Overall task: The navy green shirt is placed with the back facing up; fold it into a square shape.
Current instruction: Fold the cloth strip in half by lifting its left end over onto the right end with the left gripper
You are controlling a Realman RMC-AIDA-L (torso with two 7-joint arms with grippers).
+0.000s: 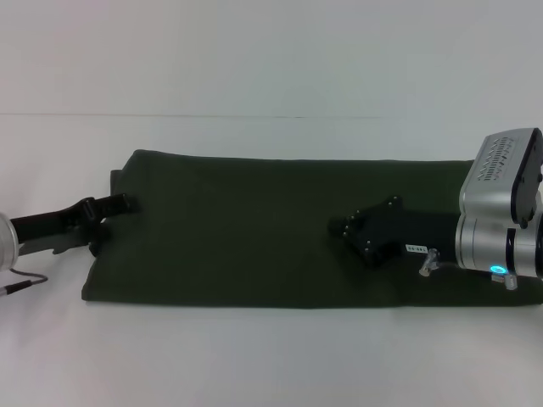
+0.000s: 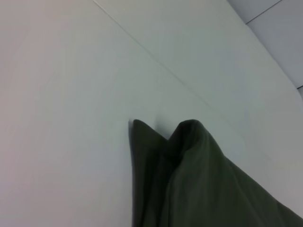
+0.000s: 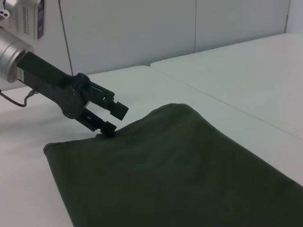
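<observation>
Right gripper (image 1: 344, 227) over navy green shirt (image 1: 254, 229) (left gripper (image 1: 119, 203) at edge)

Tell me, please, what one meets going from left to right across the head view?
Left claw at the shirt's left end → navy green shirt lying as a long band → right claw over the shirt's right part.

L claw (image 1: 106, 222) agape — R claw (image 1: 349, 227) higher.
</observation>
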